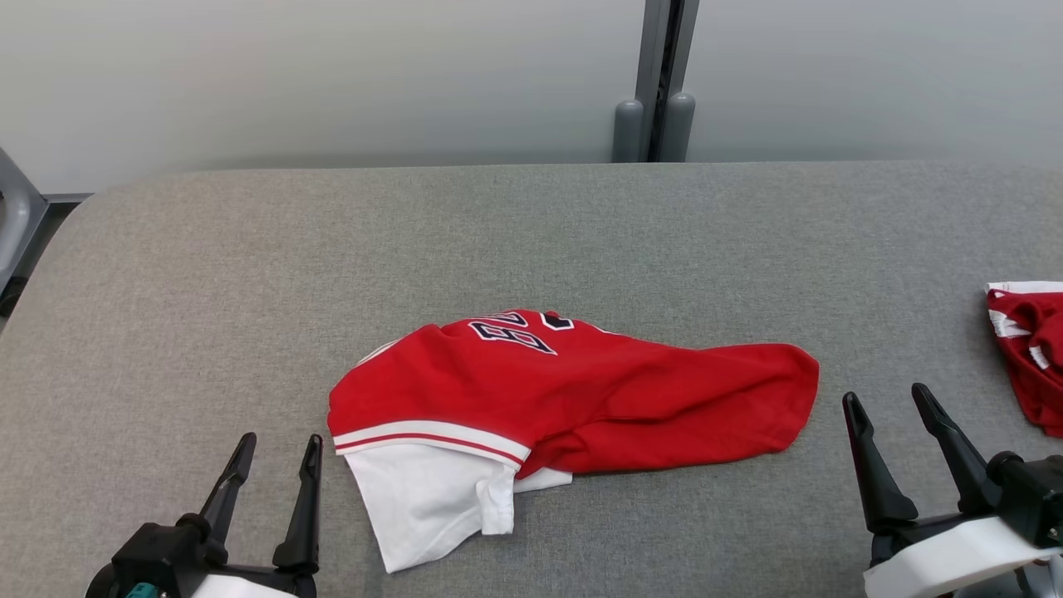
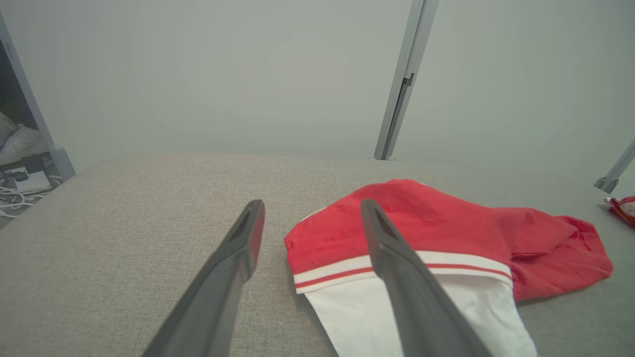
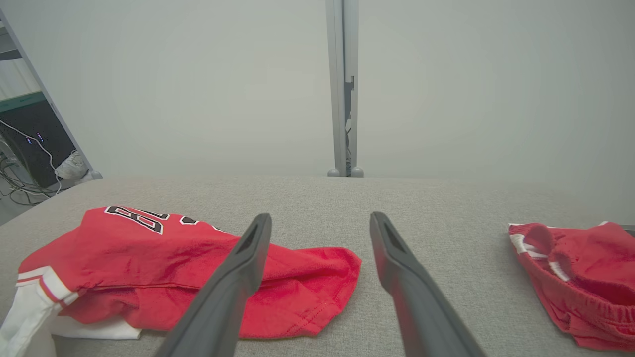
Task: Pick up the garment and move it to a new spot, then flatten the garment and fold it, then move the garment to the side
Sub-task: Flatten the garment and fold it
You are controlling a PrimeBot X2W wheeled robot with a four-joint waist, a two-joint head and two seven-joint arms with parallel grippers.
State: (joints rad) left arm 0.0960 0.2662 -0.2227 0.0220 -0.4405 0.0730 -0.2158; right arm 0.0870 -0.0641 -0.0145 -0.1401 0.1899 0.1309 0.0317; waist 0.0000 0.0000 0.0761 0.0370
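The left gripper (image 1: 281, 438), fingers spread and empty, sits just beside the white end of the red garment (image 1: 581, 399), crumpled mid-table (image 1: 249, 266). Its navy, white-edged numerals are partly folded under and not surely readable. The right gripper (image 1: 884, 394), also spread and empty, sits near its red end; a second red cloth (image 1: 1030, 357) lies farther right.

Looking like a lab/test room: grey fabric table (image 1: 531, 232) standing vs. frosted partition panels (image 1: 332, 75) w/ metal post (image 1: 660, 75); cables (image 3: 17, 184) & dark box (image 3: 30, 144) w/ small lights sitting alongside.
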